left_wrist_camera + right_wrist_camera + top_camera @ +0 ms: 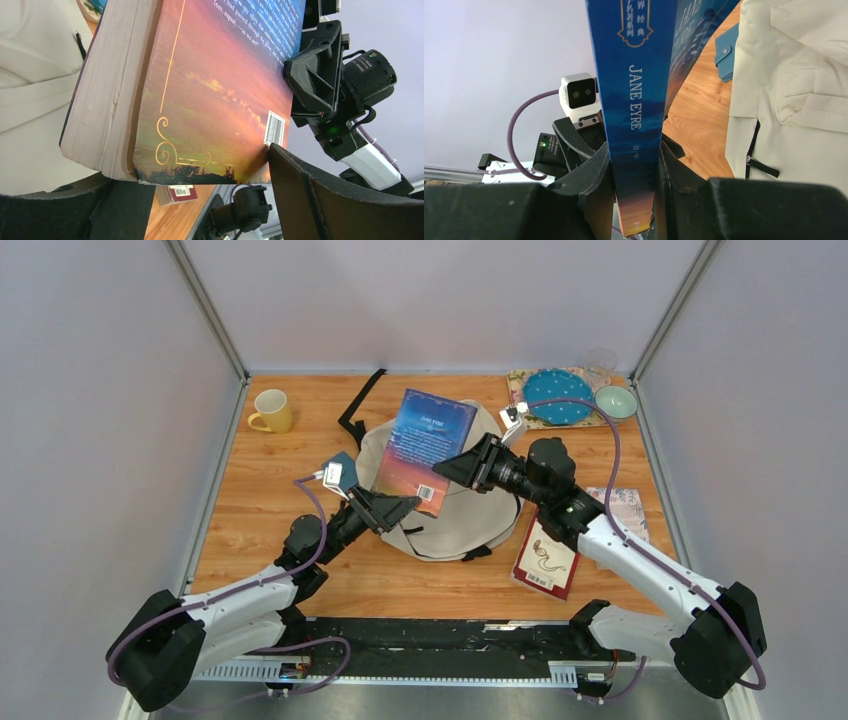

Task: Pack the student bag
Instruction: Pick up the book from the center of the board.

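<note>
The student bag point(470, 525), cream fabric with black straps, lies flat mid-table. Above it a blue-and-orange paperback, Jane Eyre point(425, 440), is held tilted in the air. My right gripper point(462, 466) is shut on the book's spine point(634, 100), one finger on each cover, as the right wrist view shows point(634, 167). My left gripper point(390, 506) stands open at the book's lower edge point(215, 90). One of its fingers point(310, 190) touches the back cover beside the barcode, and the other lies under the page block. The bag's pocket point(794, 100) shows beside the book.
A red book point(546, 558) and a patterned booklet point(628, 508) lie right of the bag. A blue case point(340, 468) sits at its left. A yellow mug point(271, 411) stands back left. A blue plate point(557, 397), a green bowl point(615, 401) and a glass point(600, 362) are back right.
</note>
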Robot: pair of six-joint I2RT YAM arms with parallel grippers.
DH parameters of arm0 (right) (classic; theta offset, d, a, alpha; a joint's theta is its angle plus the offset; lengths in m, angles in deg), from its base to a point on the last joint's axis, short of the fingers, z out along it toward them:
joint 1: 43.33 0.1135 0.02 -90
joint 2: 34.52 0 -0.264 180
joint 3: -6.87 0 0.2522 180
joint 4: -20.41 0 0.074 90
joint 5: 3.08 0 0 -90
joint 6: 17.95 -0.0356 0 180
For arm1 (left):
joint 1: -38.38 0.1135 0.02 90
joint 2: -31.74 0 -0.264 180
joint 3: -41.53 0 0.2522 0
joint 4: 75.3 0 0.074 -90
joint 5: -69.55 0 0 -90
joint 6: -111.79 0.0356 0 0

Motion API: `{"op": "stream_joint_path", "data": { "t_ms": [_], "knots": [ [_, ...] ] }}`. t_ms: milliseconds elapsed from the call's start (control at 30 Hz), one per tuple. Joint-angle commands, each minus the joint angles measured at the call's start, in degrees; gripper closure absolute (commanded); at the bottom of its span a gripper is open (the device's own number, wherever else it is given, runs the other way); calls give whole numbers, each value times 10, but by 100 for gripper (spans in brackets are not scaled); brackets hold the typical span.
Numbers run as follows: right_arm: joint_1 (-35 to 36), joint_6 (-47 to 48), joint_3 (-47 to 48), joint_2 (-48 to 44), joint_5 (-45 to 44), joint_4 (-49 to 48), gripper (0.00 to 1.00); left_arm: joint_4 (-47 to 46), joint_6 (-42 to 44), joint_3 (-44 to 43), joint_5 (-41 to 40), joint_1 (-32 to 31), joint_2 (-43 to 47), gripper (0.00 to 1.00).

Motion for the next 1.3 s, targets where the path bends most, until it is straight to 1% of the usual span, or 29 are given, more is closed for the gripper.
{"op": "stream_joint_path", "data": {
  "t_ms": [0,167,267,300,367,467,500,533,567,600,667,733,767,833,900,933,967,1000,1067,1200,1267],
  "knots": [
    [9,-32,4,-34,94,-43,100,5,63,-24,-66,9,8,15],
    [9,-37,-8,-23,110,-46,100,-22,35,-23,-70,10,3,17],
    [11,-46,-24,-10,129,-81,100,-44,12,-25,-69,11,-7,17],
    [11,-56,-37,-10,132,-107,100,-44,3,-26,-64,14,-8,17],
    [10,-53,-44,-19,126,-112,100,-54,-10,-20,-67,20,-8,19],
    [11,-49,-47,-19,129,-103,100,-72,-24,-8,-66,28,-6,31],
    [12,-51,-50,-19,129,-104,100,-69,-24,-8,-66,29,-3,42],
    [12,-53,-55,-19,129,-104,100,-63,-23,-8,-68,29,-2,49],
    [12,-54,-58,-20,128,-105,100,-61,-22,-8,-70,29,0,56],
    [11,-54,-60,-20,128,-106,100,-59,-20,-7,-71,29,2,65],
    [11,-58,-65,-21,126,-106,100,-53,-18,-7,-72,30,3,77],
    [13,-60,-68,-22,125,-111,100,-42,-14,-11,-70,30,4,95],
    [13,-60,-69,-23,120,-111,100,-38,-13,-13,-69,30,1,100],
    [13,-62,-71,-26,111,-113,96,-40,-11,-18,-58,30,-2,100],
    [13,-63,-74,-27,96,-119,83,-41,-11,-21,-50,31,-7,100],
    [13,-63,-74,-28,94,-126,75,-45,-12,-21,-45,30,-8,100],
    [12,-64,-74,-28,93,-133,58,-47,-14,-20,-43,31,-11,100],
    [13,-65,-70,-27,91,-141,56,-49,-21,-20,-41,31,-13,100],
    [13,-65,-69,-22,91,-149,59,-65,-28,-18,-34,31,-16,100],
    [13,-66,-65,-9,106,-168,60,-82,-41,-21,-22,34,-17,100],
    [13,-69,-67,-3,105,-171,52,-91,-53,-24,-6,34,-27,100]
  ]
}}
